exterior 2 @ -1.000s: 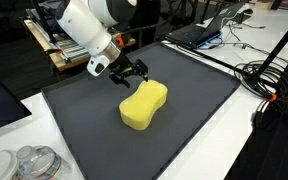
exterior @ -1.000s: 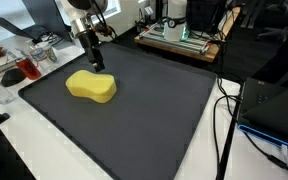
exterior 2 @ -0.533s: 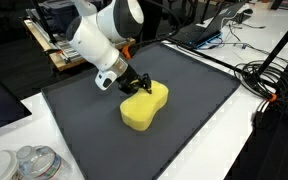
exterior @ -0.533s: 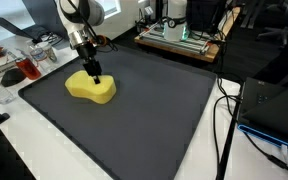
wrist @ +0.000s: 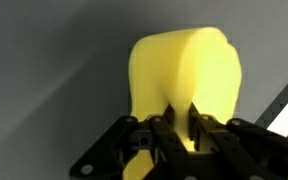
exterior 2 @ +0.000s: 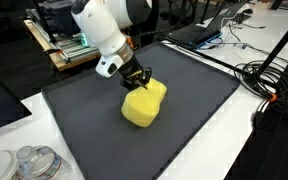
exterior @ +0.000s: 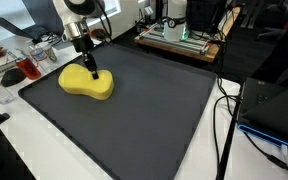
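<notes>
The end effector [exterior 2: 136,78] is clamped on one end of the yellow sponge [exterior 2: 144,105], over the dark mat [exterior 2: 199,100].

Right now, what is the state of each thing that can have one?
Gripper: shut, pinching one end of the sponge.
Yellow sponge: gripped, dented at the grip; lifted or not, unclear.
Black mat: lying flat, under the sponge.

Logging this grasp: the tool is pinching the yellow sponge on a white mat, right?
Not quite. The tool does pinch the yellow sponge, but the mat under it is dark grey, not white, as an exterior view shows.
</notes>
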Controlling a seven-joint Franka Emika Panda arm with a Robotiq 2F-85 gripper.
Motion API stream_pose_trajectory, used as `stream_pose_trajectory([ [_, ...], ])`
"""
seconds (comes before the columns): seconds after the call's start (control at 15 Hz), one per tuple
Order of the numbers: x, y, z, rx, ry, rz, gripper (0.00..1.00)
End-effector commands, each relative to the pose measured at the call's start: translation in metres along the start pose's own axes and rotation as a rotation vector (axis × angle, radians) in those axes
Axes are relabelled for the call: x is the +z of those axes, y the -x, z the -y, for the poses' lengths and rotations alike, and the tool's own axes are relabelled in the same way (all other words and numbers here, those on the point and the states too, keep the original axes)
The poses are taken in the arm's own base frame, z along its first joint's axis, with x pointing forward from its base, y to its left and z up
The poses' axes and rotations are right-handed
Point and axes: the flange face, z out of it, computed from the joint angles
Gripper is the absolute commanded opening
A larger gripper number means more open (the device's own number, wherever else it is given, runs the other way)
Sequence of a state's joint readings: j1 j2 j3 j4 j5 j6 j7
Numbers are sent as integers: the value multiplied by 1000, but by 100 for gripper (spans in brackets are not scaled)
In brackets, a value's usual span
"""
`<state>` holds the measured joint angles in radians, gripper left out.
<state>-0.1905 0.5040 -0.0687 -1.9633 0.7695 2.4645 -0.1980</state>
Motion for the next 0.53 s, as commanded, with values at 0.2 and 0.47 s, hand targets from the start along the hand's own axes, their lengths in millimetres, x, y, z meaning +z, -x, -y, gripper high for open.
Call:
stream_pose_trajectory([
  [0.2, -103, 70, 54, -307, 180, -156, 2],
  [0.47, -178, 105, 80, -505, 251, -293, 2],
])
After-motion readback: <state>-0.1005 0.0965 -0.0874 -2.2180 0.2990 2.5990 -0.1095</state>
